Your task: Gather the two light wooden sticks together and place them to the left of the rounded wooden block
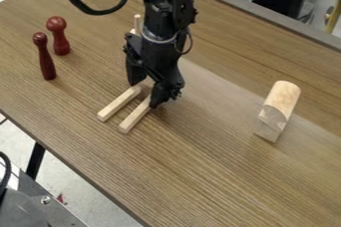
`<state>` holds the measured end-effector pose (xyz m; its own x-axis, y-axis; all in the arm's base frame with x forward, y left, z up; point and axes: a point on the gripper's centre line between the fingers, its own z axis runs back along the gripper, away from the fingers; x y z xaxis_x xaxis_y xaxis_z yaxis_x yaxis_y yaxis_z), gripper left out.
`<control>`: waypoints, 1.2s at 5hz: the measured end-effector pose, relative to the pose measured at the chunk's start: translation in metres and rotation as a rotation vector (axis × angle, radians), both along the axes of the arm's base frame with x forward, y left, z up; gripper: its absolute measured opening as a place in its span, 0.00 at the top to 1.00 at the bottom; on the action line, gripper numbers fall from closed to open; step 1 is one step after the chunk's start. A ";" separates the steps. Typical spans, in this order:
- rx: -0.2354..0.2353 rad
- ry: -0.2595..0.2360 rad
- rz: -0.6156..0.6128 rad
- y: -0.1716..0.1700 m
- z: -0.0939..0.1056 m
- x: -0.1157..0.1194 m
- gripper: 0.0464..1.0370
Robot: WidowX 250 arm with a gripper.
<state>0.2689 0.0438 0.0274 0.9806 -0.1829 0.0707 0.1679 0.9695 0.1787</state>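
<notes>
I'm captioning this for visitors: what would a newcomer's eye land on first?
Probably the black robot arm at the upper middle, its claw down by two pale wooden sticks. After that, the two dark-red, round-headed pieces at upper left and the pale wooden block at right.

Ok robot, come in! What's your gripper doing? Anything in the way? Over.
Black two-finger gripper: open, right at two pale wooden bars; contact unclear. Two dark red knobbed pins: off to one side, not blocking.
</notes>
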 end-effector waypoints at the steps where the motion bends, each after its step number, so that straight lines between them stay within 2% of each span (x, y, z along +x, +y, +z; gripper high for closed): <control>1: 0.002 0.002 0.003 0.002 0.000 0.002 0.68; 2: 0.005 0.003 0.005 0.003 0.000 0.002 0.88; 3: 0.001 0.003 0.012 0.003 0.000 0.002 0.98; 4: -0.009 0.008 0.022 0.004 0.000 0.002 0.97; 5: -0.040 0.027 0.070 0.007 0.000 -0.002 0.84; 6: -0.099 0.054 0.095 0.015 0.004 -0.010 0.56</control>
<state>0.2586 0.0588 0.0310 0.9960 -0.0833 0.0309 0.0809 0.9940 0.0742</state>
